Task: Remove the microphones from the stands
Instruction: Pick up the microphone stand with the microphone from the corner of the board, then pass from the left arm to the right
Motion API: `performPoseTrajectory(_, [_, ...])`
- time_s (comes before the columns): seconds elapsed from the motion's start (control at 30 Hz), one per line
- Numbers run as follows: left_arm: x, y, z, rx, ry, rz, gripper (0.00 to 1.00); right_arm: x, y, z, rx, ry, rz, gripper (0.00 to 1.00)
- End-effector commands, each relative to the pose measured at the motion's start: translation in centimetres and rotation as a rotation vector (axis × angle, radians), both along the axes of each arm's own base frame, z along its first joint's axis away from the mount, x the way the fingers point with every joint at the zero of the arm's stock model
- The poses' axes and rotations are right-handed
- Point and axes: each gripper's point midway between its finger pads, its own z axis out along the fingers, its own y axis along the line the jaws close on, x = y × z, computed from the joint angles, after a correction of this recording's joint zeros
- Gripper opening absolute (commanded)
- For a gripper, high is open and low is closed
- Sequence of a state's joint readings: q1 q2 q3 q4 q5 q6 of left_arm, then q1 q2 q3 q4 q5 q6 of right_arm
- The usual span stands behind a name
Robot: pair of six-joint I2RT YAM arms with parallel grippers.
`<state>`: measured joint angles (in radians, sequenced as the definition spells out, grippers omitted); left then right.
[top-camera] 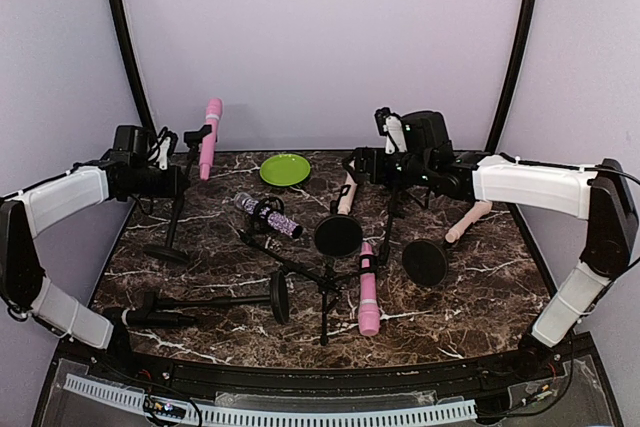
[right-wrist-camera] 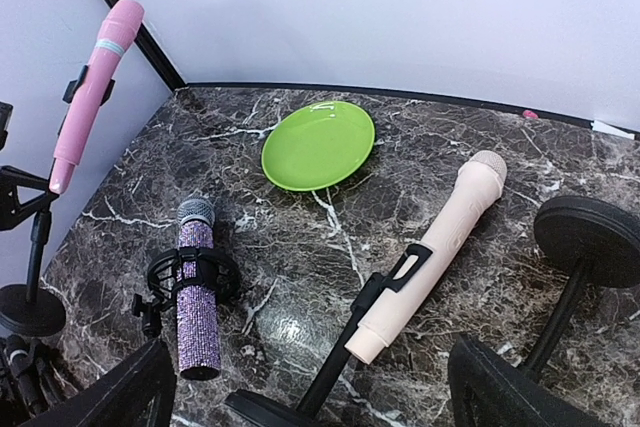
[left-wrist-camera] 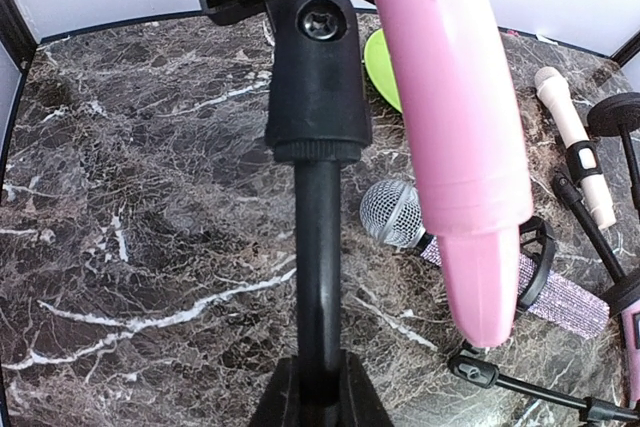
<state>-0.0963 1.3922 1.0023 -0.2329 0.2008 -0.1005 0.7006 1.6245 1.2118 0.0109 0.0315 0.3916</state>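
Observation:
A pink microphone sits tilted in the black clip of an upright stand at the back left. My left gripper is shut on that stand's pole just below the clip. In the left wrist view the pole runs down between my fingertips, and the pink microphone hangs to its right. My right gripper hovers open, above and to the right of the green plate. Its fingers frame a cream microphone clipped in a leaning stand, without touching it.
A green plate lies at the back centre. A purple glitter microphone rests in a shock mount. Another pink microphone and round stand bases crowd the middle, with a second cream microphone at the right and a black one at the front left.

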Motion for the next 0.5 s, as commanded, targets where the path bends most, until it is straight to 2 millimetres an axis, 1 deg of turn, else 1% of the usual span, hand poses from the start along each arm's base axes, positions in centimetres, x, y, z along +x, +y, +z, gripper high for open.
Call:
performPoseTrajectory(0.0, [-0.1,-0.6,4.1,-0.032,-0.156,-0.024,0.0,0.1,0.2,4.8,0.097,-0.089,-0.01,0.97])
performPoseTrajectory(0.1, [-0.6,-0.9,5.7,-0.049,-0.216,-0.043,0.0,-0.2,0.1,5.5,0.113,-0.098,-0.007,0.98])
performPoseTrajectory(0.17, [-1.0,-1.2,6.3,-0.061,-0.243,-0.058,0.0,-0.3,0.0,5.8,0.121,-0.1,-0.007,0.98])
performPoseTrajectory(0.27, [-1.5,-1.5,7.7,-0.087,-0.292,-0.069,0.0,-0.8,0.2,6.7,0.147,-0.108,0.011,0.98])
performPoseTrajectory(0.33, [-1.9,-1.8,8.8,-0.104,-0.326,-0.069,0.0,-1.0,0.4,7.6,0.173,-0.121,0.028,0.98])
performPoseTrajectory(0.4, [-2.5,-2.5,10.0,-0.112,-0.366,-0.07,0.0,-1.4,1.0,8.7,0.205,-0.129,0.066,0.98])
performPoseTrajectory(0.47, [-3.1,-3.7,11.4,-0.116,-0.415,-0.08,0.0,-1.8,1.7,9.9,0.239,-0.137,0.108,0.98])
